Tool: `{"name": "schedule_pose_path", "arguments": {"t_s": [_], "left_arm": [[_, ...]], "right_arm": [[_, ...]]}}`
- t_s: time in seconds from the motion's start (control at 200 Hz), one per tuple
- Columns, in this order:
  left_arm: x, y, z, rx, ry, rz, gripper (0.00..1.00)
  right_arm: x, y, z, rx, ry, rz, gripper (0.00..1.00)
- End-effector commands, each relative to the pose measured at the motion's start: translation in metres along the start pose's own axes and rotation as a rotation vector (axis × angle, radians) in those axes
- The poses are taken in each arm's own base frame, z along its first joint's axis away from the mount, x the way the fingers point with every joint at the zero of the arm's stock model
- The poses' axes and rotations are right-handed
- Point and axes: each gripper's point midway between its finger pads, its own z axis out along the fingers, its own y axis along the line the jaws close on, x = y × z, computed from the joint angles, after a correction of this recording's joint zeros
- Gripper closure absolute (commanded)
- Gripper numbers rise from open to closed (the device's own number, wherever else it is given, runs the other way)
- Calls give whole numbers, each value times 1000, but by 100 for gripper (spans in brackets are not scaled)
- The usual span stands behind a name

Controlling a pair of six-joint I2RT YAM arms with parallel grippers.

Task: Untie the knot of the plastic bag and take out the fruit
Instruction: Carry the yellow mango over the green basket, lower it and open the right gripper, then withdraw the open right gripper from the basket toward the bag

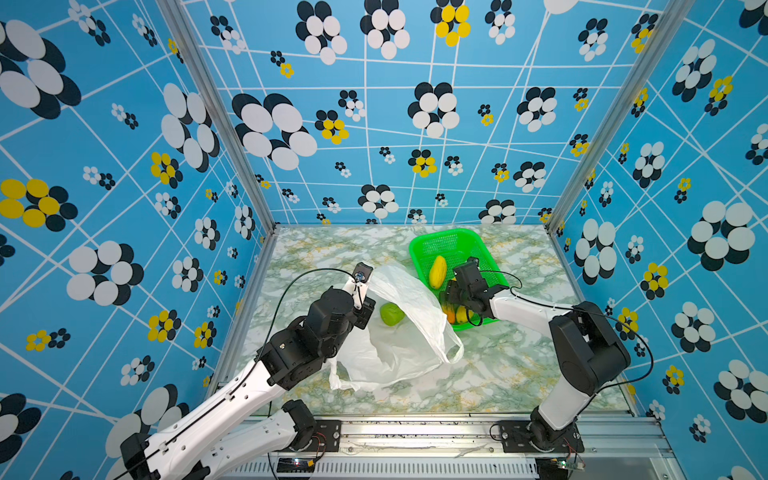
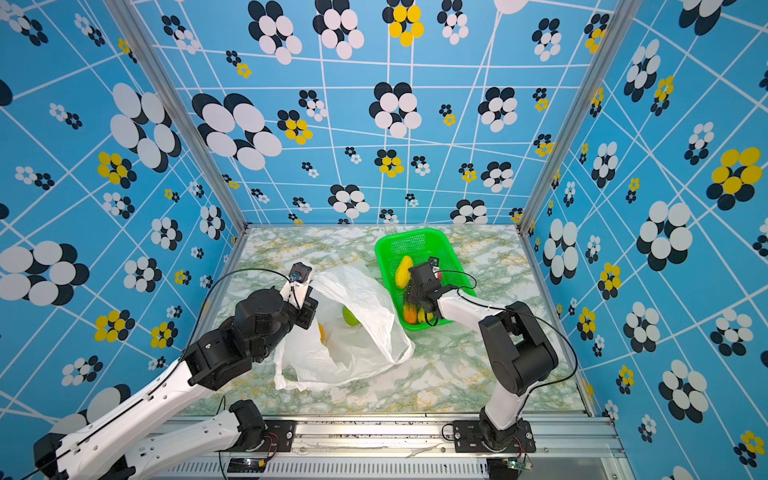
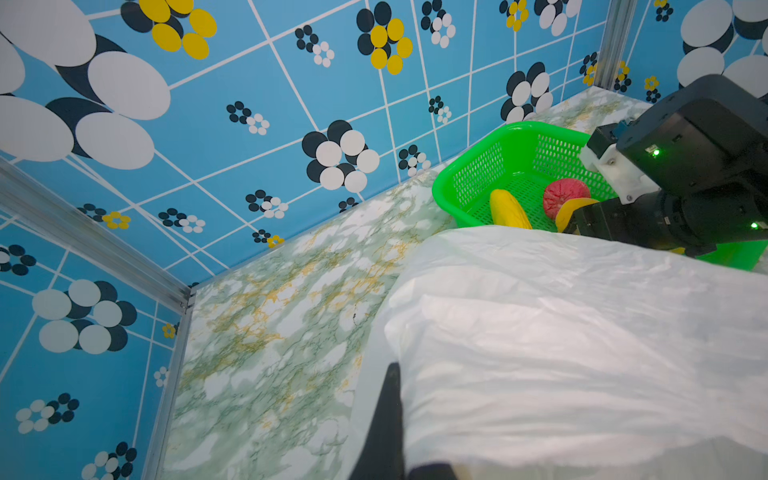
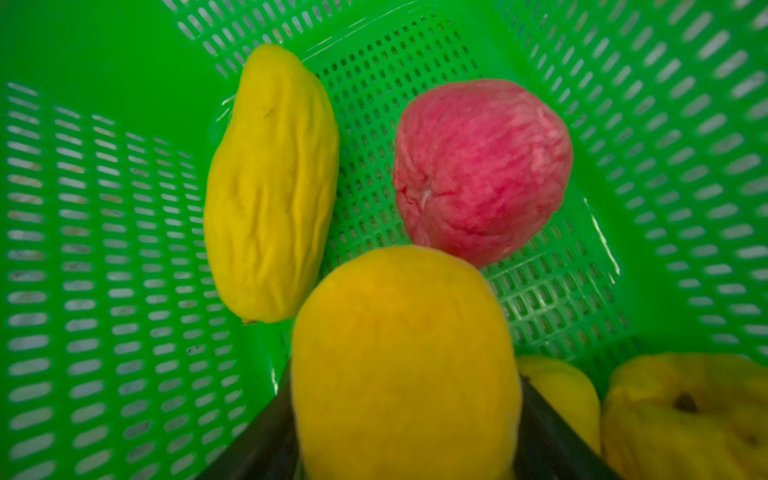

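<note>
While right claw [image 4: 404, 374] hovers — fruit [image 4: 405, 328] sits between jaws.

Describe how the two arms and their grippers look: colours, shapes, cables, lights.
Both arms are alike: the left arm and right arm have white rounded link shells joined by chunky black joint housings, with thin black cables looping alongside. The left gripper and right gripper are black and blocky. Small green lights glow on the right arm's wrist.

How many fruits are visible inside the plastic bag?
2: a green fruit in the plastic bag's open mouth, a yellow-orange sliver beside the left arm; folds may hide more.
</note>
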Motion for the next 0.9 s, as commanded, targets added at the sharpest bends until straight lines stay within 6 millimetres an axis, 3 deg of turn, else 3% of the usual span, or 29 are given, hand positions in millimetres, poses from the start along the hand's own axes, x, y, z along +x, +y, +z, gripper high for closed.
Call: {"name": "schedule_pose_path", "arguments": {"t_s": [0.0, 0.15, 0.3, 0.39, 0.585, 0.77, 0.895], "left_arm": [[5, -1, 2, -9, -2, 50, 100], [7, -3, 3, -4, 3, 49, 100], [12, -4, 8, -15, 24, 47, 100], [14, -6, 12, -15, 37, 53, 100], [17, -5, 14, -18, 52, 44, 100], [17, -1, 12, -27, 55, 32, 100], [16, -2, 13, -21, 53, 26, 100]], "right_arm": [[0, -10, -13, 6, -16, 8, 14], [-12, -17, -45, -25, -106, 17, 13], [-24, -29, -97, -102, -258, 41, 13], [-29, -30, -134, -185, -362, 42, 18], [-24, -13, -215, -442, -554, -17, 38], [-14, -7, -292, -711, -691, -30, 45], [-3, 4, -333, -917, -729, -60, 45]]}}
